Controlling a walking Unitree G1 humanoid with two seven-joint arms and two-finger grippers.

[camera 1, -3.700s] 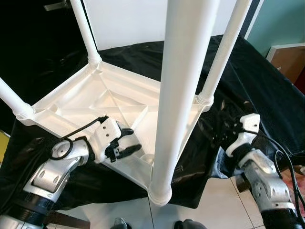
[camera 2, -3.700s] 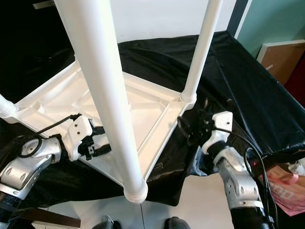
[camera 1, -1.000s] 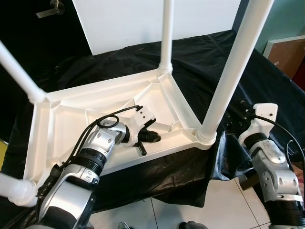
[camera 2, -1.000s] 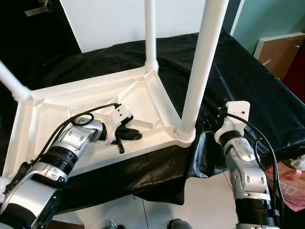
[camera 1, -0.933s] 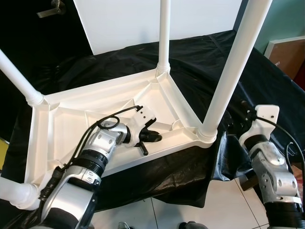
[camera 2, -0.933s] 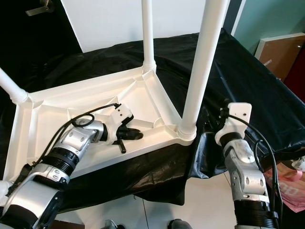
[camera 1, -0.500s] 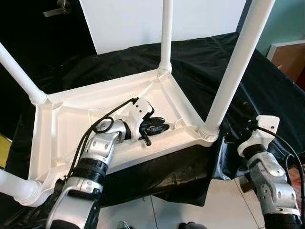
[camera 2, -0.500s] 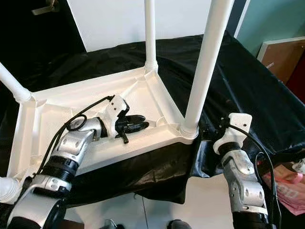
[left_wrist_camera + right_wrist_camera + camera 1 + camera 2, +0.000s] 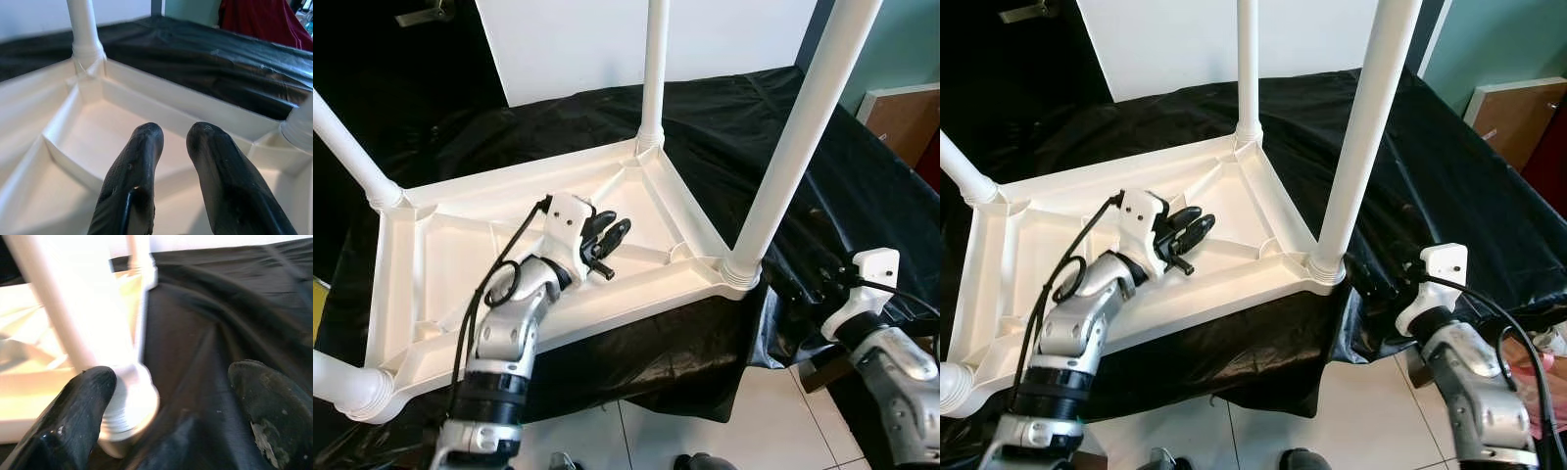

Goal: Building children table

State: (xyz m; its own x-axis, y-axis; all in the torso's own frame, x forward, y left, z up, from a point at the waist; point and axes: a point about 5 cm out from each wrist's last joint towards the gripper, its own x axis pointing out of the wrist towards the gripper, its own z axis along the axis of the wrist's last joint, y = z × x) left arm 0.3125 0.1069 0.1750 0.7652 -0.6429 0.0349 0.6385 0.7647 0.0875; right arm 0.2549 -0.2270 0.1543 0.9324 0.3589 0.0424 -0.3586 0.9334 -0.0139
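The white plastic table (image 9: 460,206) lies upside down on a black cloth, its legs pointing up. The near right leg (image 9: 793,137) stands in its corner socket, and another leg (image 9: 653,69) rises at the far corner. My left gripper (image 9: 610,238) hovers over the ribbed underside near the middle. In the left wrist view its fingers (image 9: 142,147) are a narrow gap apart with nothing between them. My right gripper (image 9: 1376,279) is low, just right of the near right leg's base. Its fingers (image 9: 90,396) are spread wide and hold nothing.
Black cloth (image 9: 754,127) drapes the support and hangs over its front edge. A white board (image 9: 568,39) stands behind. Brown furniture (image 9: 906,113) is at the far right. White floor tiles (image 9: 754,411) lie below, and a pink item (image 9: 1528,392) lies near my right arm.
My left gripper has risen off the underside and shifted toward the table's middle, its fingers drawn closer. The right gripper has pulled back to the right, away from the near right leg.
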